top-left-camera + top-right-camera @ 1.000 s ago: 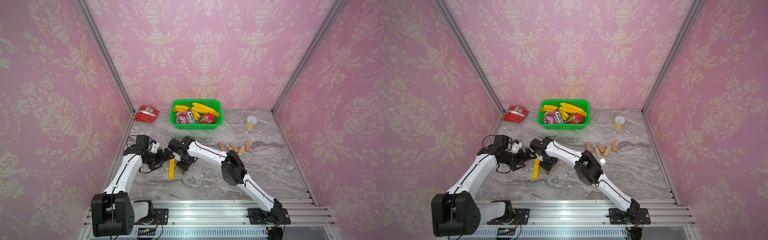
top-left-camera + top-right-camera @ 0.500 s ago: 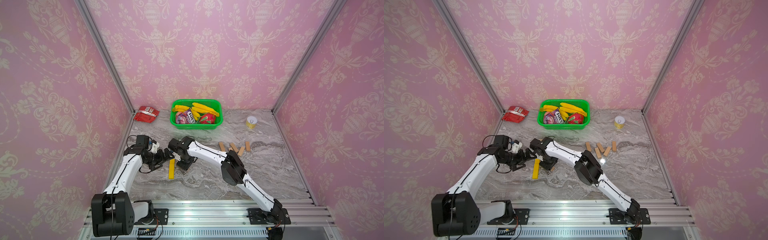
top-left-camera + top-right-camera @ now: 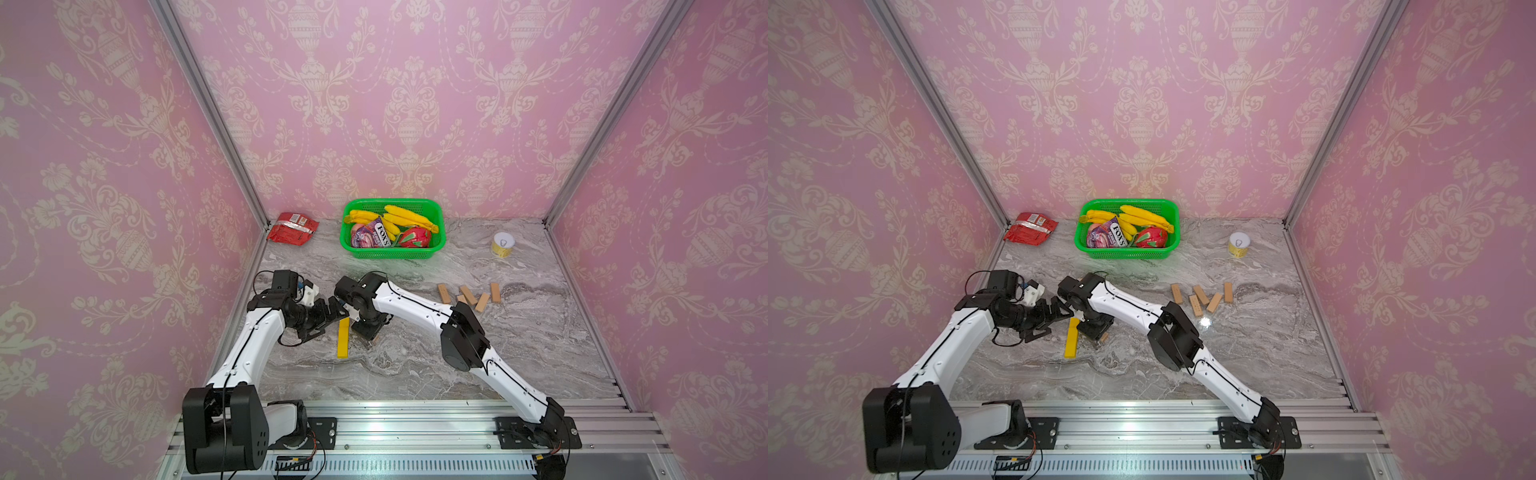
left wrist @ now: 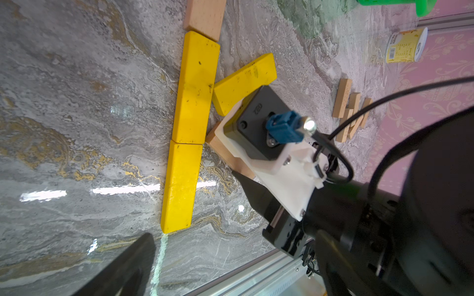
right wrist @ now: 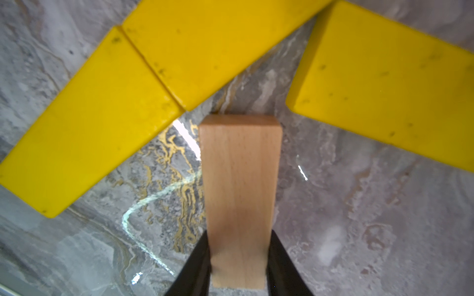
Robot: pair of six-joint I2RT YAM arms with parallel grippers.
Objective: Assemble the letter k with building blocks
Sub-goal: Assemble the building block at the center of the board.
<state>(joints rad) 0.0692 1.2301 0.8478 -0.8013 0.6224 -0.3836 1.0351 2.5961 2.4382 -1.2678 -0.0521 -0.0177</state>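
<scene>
The letter k lies partly formed on the marble. Its stem is a wood block [image 4: 204, 16] and two yellow blocks [image 4: 197, 87] [image 4: 179, 187] laid end to end. A slanted yellow block [image 4: 243, 82] [image 5: 384, 84] touches the stem. My right gripper [image 5: 238, 264] [image 3: 365, 330] is shut on a tan wood block [image 5: 239, 192]. That block lies slanted, with its free end just short of the stem's yellow joint. My left gripper [image 4: 230, 269] [image 3: 328, 316] hovers open beside the stem, holding nothing. In both top views only two yellow blocks show past the arms.
Several loose wood blocks [image 3: 469, 295] [image 3: 1202, 297] lie to the right. A green basket [image 3: 351, 249] of bananas and packets stands at the back, with a red packet [image 3: 293, 227] to its left and a yellow can [image 3: 503, 244] to its right. The two wrists nearly touch.
</scene>
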